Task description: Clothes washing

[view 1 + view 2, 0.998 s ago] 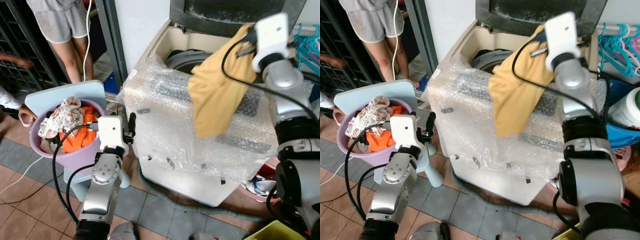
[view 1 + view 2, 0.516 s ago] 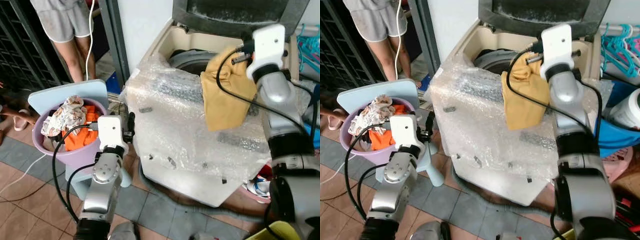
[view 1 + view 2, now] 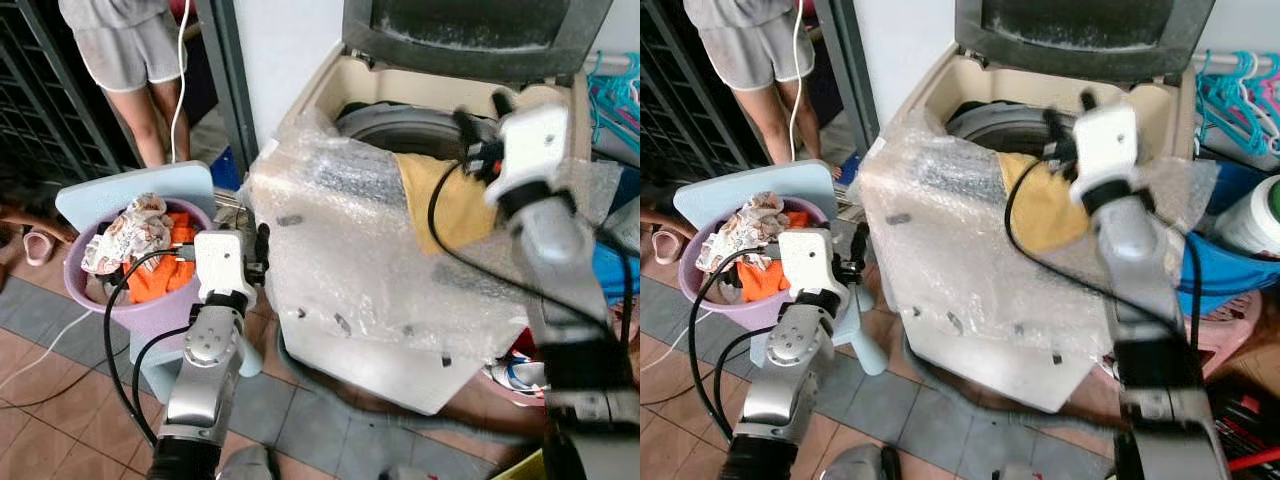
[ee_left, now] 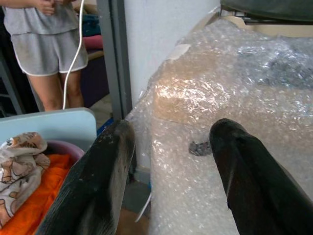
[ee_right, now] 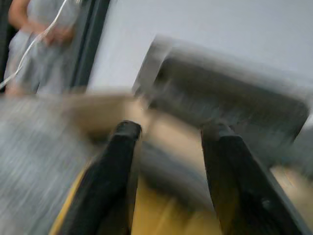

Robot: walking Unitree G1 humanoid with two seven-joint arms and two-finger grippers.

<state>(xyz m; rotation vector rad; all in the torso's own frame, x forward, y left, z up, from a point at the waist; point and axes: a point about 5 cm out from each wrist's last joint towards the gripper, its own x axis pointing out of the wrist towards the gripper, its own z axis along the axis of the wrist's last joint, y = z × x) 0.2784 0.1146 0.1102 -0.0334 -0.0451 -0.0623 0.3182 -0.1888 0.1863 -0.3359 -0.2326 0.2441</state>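
Note:
A yellow cloth [image 3: 450,205] lies draped over the front rim of the open top-loading washing machine [image 3: 330,75], partly on the bubble wrap [image 3: 340,250] that covers the machine's front. My right gripper [image 3: 483,115] hovers just above the cloth and the drum [image 3: 400,125]; it is open with nothing between its fingers [image 5: 122,161], and its wrist view is motion-blurred. Open as well, my left gripper [image 4: 173,129] is held low between the washer and a purple basin [image 3: 85,290] of orange clothes [image 3: 160,275] and a patterned cloth [image 3: 125,230].
The basin sits on a pale blue stool [image 3: 130,190]. A person [image 3: 125,60] stands behind it by a dark door frame. The washer lid [image 3: 470,25] stands raised. Teal hangers [image 3: 1240,90], a blue tub [image 3: 1240,270] and a white bottle [image 3: 1255,215] crowd the right.
My right gripper carried the yellow cloth down to the washer opening and let go of it; the cloth now rests on the rim. The left arm has stayed put.

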